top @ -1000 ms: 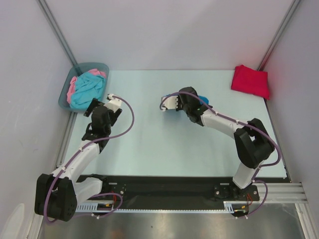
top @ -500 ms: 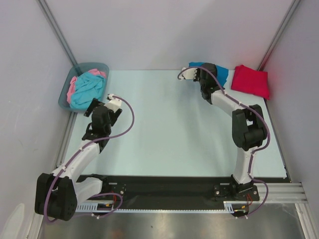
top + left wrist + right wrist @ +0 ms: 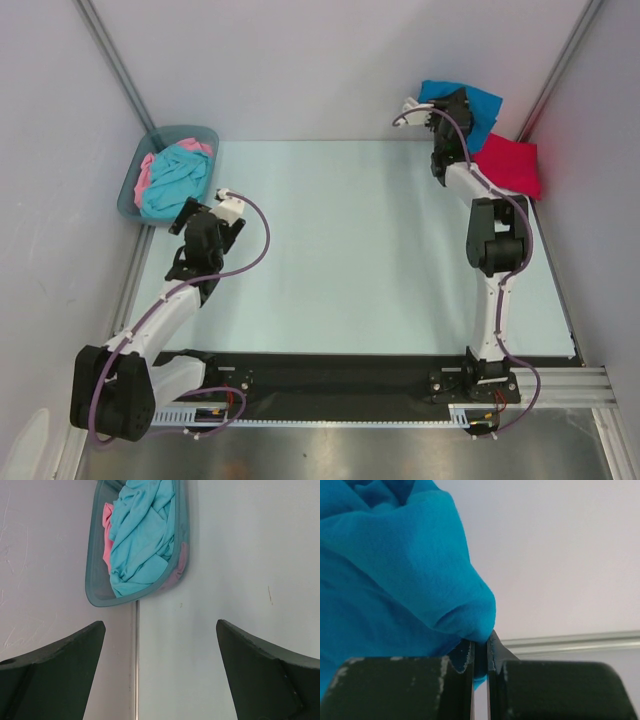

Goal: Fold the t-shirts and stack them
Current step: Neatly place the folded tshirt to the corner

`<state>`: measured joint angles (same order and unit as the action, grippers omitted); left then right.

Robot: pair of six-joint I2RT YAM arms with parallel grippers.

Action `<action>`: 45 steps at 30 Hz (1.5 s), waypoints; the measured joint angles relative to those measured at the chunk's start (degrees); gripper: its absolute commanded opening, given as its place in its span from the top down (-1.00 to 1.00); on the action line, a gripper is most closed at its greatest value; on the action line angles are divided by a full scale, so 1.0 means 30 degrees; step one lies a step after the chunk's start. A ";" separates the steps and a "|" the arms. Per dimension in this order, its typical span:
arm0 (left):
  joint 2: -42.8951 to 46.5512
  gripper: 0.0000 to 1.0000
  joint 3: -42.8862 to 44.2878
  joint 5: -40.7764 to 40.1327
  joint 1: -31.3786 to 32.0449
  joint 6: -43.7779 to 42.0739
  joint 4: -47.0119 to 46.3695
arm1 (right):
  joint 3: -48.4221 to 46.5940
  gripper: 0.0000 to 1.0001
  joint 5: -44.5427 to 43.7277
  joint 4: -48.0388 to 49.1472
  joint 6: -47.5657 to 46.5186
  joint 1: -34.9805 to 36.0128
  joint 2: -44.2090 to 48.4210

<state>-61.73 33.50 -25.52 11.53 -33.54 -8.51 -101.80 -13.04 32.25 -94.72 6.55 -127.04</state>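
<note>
My right gripper [image 3: 462, 105] is shut on the deep blue t-shirt [image 3: 476, 101] and holds it up at the far right, just above and left of the folded red t-shirt [image 3: 507, 162]. In the right wrist view the blue t-shirt [image 3: 395, 575] bulges over the pinched fingertips [image 3: 481, 647]. A turquoise t-shirt [image 3: 176, 178] and a pink one [image 3: 146, 172] lie crumpled in the bin. My left gripper [image 3: 228, 203] stands open near the bin, nothing between its fingers [image 3: 280, 675]; the turquoise shirt [image 3: 141, 535] lies ahead of it.
The grey-blue plastic bin [image 3: 138, 165] sits at the far left corner against the wall; its rim [image 3: 95, 597] shows in the left wrist view. White walls close in on three sides. A metal rail [image 3: 570, 642] runs along the wall base.
My right arm has swung the blue t-shirt from mid-table to the far right, beside the red one, lifting it high. The left arm has stayed still.
</note>
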 measured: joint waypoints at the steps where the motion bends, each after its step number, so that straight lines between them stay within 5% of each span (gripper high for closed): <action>1: -0.0007 -0.99 0.0000 -0.0015 -0.0007 0.0000 0.0000 | -0.0663 1.00 0.0138 -0.0015 -0.0131 -0.0342 -0.0306; 15: -0.0007 -1.00 -0.0335 -0.0160 -0.0364 -0.0189 -0.0284 | -1.0054 1.00 0.2412 -0.0408 -0.1173 -0.5180 -0.5049; 30: 0.0692 -1.00 -0.0481 0.0270 -0.0656 -0.0182 -0.0270 | -1.0331 1.00 0.4248 -0.0488 -0.1341 -0.6768 -0.7096; 40: 0.0874 -1.00 -0.0969 0.0605 -0.0692 -0.0189 -0.0270 | -1.3158 1.00 0.5020 0.2776 -0.0583 -0.6994 -1.0943; 45: 0.0882 -1.00 -0.0984 0.0612 -0.0714 -0.0189 -0.0270 | -0.9537 1.00 0.5246 0.3504 -0.0342 -0.7009 -0.9785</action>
<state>-59.09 30.55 -23.68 9.39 -34.11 -9.32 -130.41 2.70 42.76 -95.74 -14.48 -156.40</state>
